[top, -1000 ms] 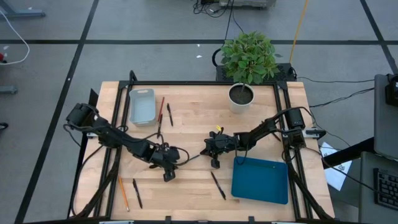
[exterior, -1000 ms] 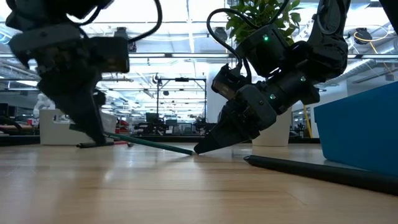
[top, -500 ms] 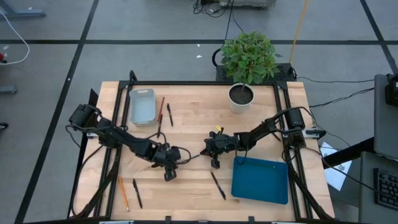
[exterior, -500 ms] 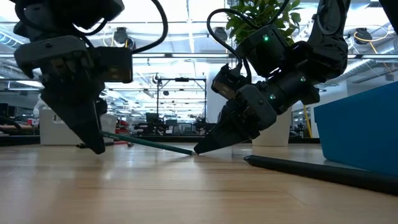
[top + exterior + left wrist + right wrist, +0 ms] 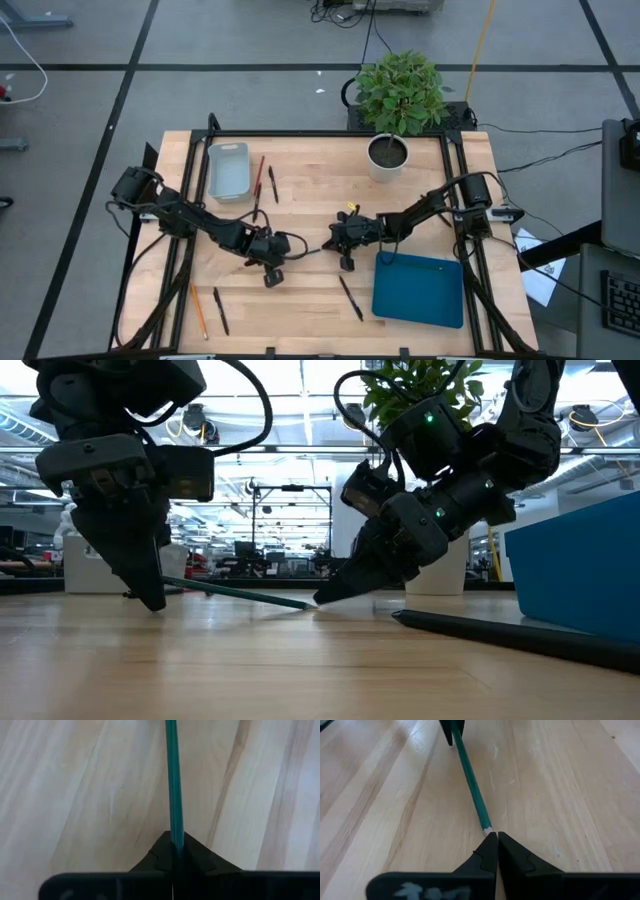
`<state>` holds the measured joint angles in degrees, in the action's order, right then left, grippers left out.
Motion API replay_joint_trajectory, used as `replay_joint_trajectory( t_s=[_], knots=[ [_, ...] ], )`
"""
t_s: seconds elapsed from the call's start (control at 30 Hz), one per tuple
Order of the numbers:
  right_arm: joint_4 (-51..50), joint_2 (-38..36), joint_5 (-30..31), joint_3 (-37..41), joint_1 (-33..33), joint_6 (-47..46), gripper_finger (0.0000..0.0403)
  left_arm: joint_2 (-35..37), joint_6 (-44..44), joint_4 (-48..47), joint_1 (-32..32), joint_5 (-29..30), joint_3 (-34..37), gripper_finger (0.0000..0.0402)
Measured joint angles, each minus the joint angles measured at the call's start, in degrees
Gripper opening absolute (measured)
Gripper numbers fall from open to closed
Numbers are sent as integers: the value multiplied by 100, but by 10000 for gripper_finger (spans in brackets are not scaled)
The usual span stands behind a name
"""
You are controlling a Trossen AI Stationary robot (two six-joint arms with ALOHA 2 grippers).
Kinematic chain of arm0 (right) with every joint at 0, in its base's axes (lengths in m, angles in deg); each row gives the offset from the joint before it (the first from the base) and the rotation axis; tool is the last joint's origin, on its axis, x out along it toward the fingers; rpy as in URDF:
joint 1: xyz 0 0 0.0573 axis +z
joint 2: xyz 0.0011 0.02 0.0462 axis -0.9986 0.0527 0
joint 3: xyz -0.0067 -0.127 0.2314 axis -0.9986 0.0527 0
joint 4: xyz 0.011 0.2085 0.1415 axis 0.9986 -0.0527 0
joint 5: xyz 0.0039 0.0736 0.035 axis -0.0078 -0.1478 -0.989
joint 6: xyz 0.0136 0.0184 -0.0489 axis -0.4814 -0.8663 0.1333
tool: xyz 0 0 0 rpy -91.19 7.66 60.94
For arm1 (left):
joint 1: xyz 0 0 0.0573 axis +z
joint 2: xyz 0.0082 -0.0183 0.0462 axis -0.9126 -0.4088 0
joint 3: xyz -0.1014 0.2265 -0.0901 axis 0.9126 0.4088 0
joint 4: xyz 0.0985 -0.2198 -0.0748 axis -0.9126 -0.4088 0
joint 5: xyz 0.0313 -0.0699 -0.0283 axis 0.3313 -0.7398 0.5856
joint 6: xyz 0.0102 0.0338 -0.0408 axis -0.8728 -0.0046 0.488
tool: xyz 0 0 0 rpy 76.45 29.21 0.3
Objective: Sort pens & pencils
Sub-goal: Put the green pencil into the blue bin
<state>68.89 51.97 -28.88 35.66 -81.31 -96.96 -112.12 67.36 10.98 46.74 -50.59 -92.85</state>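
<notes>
Left hand clamping green pencil, tip touching right hand

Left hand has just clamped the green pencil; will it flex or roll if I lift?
The green pencil looks straight and rigid, so probably no sag. The left hand grips it endwise, so it may pivot. Thin and smooth, it would likely roll if dropped.

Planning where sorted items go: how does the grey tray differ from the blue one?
The grey tray is pale, smaller, at the back left of the table; the blue tray is dark, larger, at the front right. Both are rectangular and look empty.
</notes>
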Motion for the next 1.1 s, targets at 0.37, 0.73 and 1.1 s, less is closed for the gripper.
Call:
replay_joint_trajectory(
  t_s=[0.37, 0.73, 1.1],
  knots=[
    [-188, -1502, 184, 507, 7, 463, 183, 1099, -182, -863, -2, 775, 0, 15],
    [1018, -2833, 208, 1811, 7, 463, 210, 3331, -994, -1135, -80, 3620, 15, 15],
    [2962, -2916, 160, 2548, 7, 312, 206, 3452, -3382, 3720, 164, 2188, 1374, 15]
  ],
)
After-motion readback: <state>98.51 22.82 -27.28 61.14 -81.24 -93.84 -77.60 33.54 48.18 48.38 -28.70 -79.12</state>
